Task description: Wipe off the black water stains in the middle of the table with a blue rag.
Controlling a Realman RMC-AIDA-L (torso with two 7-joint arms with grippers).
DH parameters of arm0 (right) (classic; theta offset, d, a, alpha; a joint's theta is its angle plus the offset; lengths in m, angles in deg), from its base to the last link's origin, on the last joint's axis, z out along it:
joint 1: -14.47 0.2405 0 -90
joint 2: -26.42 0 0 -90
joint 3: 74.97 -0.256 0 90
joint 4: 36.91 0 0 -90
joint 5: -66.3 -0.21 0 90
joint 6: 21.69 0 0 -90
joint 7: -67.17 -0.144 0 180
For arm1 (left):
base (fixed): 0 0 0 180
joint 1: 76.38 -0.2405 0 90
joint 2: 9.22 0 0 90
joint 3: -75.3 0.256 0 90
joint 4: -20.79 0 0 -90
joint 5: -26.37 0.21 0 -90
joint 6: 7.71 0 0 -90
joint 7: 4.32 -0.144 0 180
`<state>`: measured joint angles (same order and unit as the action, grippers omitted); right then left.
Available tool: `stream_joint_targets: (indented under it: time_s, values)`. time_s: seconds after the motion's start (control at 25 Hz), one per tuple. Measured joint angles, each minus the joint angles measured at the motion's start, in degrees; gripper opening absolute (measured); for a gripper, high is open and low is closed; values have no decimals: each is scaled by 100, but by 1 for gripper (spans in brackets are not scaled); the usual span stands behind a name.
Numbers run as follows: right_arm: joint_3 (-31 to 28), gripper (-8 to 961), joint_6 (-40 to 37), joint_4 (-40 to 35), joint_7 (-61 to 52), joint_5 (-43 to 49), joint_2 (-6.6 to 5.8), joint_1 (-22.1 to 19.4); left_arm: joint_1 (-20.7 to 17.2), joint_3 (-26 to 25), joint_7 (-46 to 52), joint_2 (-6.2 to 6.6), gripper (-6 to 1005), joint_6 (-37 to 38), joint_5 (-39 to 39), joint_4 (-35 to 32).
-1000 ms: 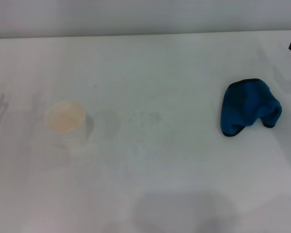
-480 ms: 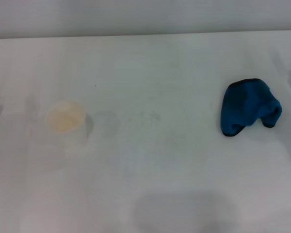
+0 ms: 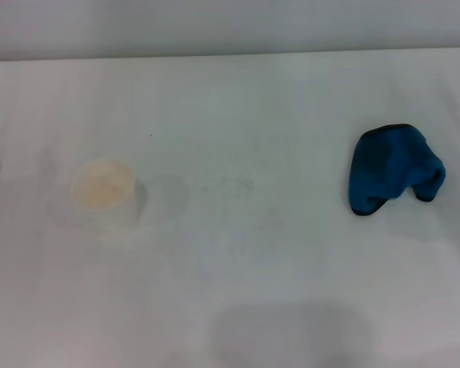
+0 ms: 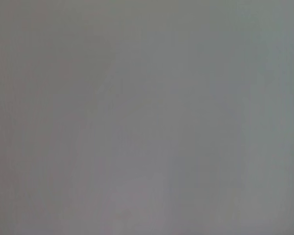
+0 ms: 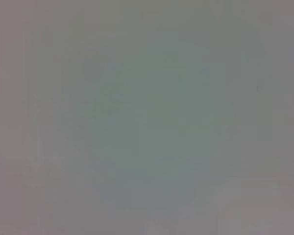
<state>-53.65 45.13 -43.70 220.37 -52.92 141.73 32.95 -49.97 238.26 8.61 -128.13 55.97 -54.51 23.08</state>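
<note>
Neither the left gripper nor the right gripper shows in any view, so I cannot tell how their fingers stand, and nothing can be placed against them.

In the head view the white table fills nearly the whole picture, and a pale wall runs along its far edge. The blue rag lies bunched on the robot's right side of the table. It forms a rounded heap with a thin dark hem along its upper and left edge and two lobes at its near side, and it rests on the tabletop with nothing touching it.

Well apart from it, on the robot's left, a pale translucent cup stands upright, with a faint orange-tan tint inside its round mouth. Its soft shadow falls just beside it, toward the middle.

Between cup and rag, about mid-table, only faint grey marks show, thin and smeared and barely darker than the surface. A tiny dark speck sits farther back, beyond the cup and to its right. A broad dim shadow lies on the near edge of the table.

Both wrist views show only a plain grey, featureless field. The right one carries a single tiny dot, and I cannot tell what it is.
</note>
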Motion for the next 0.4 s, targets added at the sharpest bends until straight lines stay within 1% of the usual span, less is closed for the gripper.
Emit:
stream_joint_targets:
  time_s: [0.24,0.4]
  values:
    - [-5,703,45,4,7,-4,0,-23,47,0,-261,-11,864,-119,-252,-69]
    - [-5,703,258,1,9,-4,0,-63,53,0,-378,-9,864,-131,-305,-110]
